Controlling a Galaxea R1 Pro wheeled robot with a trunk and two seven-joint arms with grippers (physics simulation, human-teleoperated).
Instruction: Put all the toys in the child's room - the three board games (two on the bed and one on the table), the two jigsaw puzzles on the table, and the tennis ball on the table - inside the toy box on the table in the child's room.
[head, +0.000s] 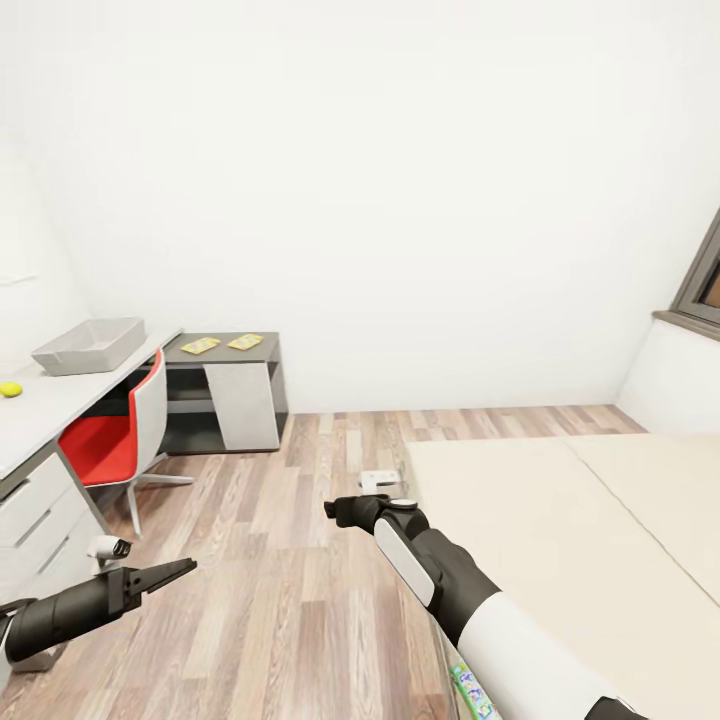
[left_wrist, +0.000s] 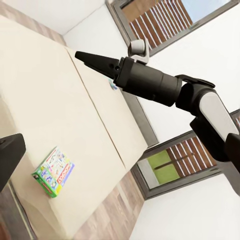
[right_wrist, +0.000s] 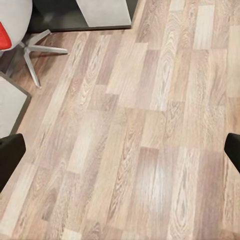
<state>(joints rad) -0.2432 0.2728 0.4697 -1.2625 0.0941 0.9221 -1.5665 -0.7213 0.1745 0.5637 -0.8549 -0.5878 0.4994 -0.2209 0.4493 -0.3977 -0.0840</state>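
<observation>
Both arms hang free over the floor, apparently mid-transit; the right gripper (right_wrist: 120, 150) is spread wide and empty, the left gripper (head: 165, 577) I cannot tell; 1 board game (left_wrist: 53, 171) lies on the bed (head: 560, 530) (near its edge); the toy box (head: 88, 346) and tennis ball (head: 11, 389) sit on the table (head: 60, 400).

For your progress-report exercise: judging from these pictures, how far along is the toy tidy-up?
Done: nothing that shows; no toy can be seen in the toy box.
In hand: nothing; the right end effector is open over bare floor, and the left end effector holds nothing.
Left: the tennis ball on the table, two jigsaw puzzles on the dark cabinet, and a white-and-green board game on the bed.
</observation>
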